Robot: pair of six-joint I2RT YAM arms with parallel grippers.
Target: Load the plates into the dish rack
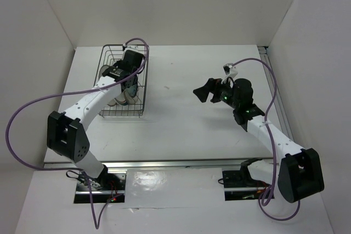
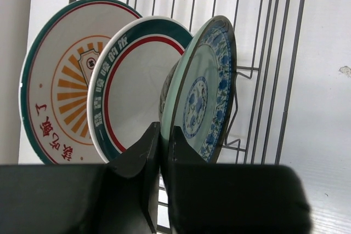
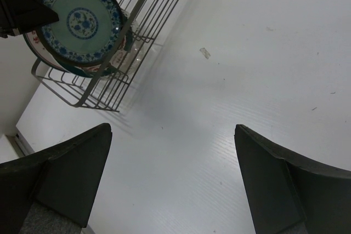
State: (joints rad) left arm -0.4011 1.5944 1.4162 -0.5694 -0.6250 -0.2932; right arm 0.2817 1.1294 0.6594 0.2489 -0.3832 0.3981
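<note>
In the left wrist view three plates stand upright in the dish rack [image 2: 274,53]: the white orange-sunburst plate [image 2: 60,80] at the left, the white plate with the green-and-red rim [image 2: 134,80] in the middle, and the teal patterned plate [image 2: 205,86] at the right. My left gripper [image 2: 164,131] is shut on the teal plate's upper rim. A dark grey sliver [image 2: 166,89] shows just behind it; the grey plate is otherwise hidden. From above, my left gripper [image 1: 127,83] is inside the rack [image 1: 106,57]. My right gripper [image 1: 202,92] is open and empty over the table, right of the rack.
The right wrist view shows the rack [image 3: 148,9] at the upper left with the teal plate [image 3: 82,23] in it, and bare white table between my open fingers [image 3: 71,173]. White walls enclose the table on three sides. A purple cable [image 1: 33,108] loops off the left arm.
</note>
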